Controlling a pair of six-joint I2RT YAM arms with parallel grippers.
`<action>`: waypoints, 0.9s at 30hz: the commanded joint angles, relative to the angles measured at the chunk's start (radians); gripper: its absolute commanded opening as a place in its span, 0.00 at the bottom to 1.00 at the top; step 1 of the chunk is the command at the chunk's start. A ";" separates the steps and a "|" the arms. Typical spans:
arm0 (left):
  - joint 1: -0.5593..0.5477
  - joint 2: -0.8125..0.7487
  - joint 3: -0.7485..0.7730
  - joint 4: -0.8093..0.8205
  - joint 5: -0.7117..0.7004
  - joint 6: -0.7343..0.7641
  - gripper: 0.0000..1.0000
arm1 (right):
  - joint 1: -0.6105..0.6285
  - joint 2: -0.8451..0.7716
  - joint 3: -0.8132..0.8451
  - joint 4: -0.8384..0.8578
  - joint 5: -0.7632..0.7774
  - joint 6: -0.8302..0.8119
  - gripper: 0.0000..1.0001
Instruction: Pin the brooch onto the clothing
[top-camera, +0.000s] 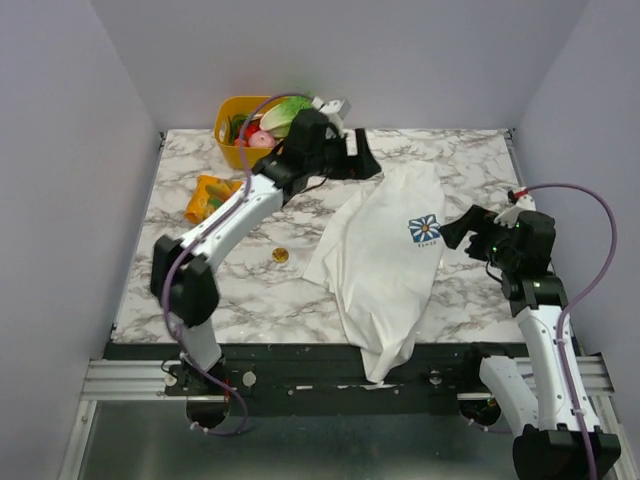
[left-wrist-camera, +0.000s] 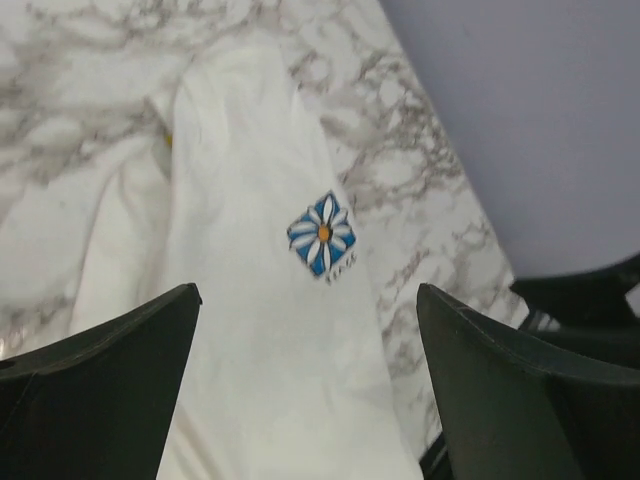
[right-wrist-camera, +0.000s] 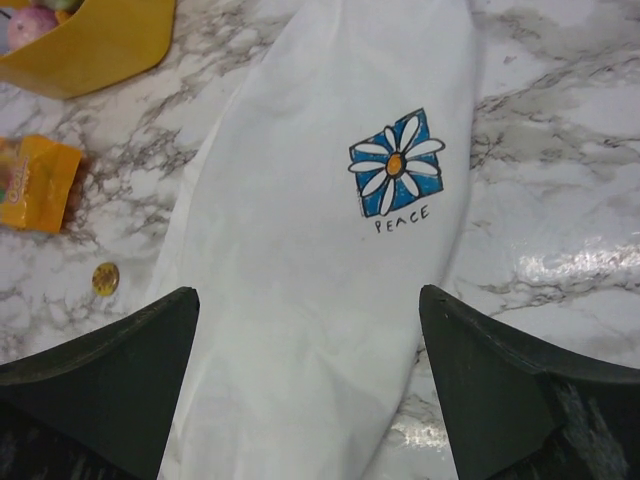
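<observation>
Here the left arm reaches far across the marble table (top-camera: 230, 300), stretched from its base at the near edge to the back, where the left gripper (left-wrist-camera: 305, 290) is raised above the upper end of the T-shirt (top-camera: 385, 270) with its fingers spread wide and nothing between them. The right arm stands bent at the right side, and the right gripper (right-wrist-camera: 305, 292) points in toward the shirt near the blue flower print (top-camera: 425, 229), also spread wide and empty. The shirt lies bunched lengthwise down the middle of the table, its lower end hanging over the near edge. The brooch (top-camera: 281, 256) lies on bare marble just left of the shirt, apart from the cloth and well apart from both grippers. Farther left sits an orange snack packet (top-camera: 210, 197), and a yellow basket (top-camera: 232, 135) of coloured items stands at the back corner, close beside the left arm's wrist.
</observation>
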 joint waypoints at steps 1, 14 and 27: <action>-0.009 -0.339 -0.430 0.083 -0.026 -0.040 0.99 | 0.010 -0.017 -0.049 -0.028 -0.155 -0.010 0.98; -0.046 -0.695 -1.084 0.086 0.000 -0.156 0.97 | 0.664 0.119 -0.037 -0.281 0.119 0.078 0.95; -0.051 -0.691 -1.187 0.170 0.075 -0.198 0.97 | 0.923 0.491 0.034 -0.210 0.267 0.128 0.57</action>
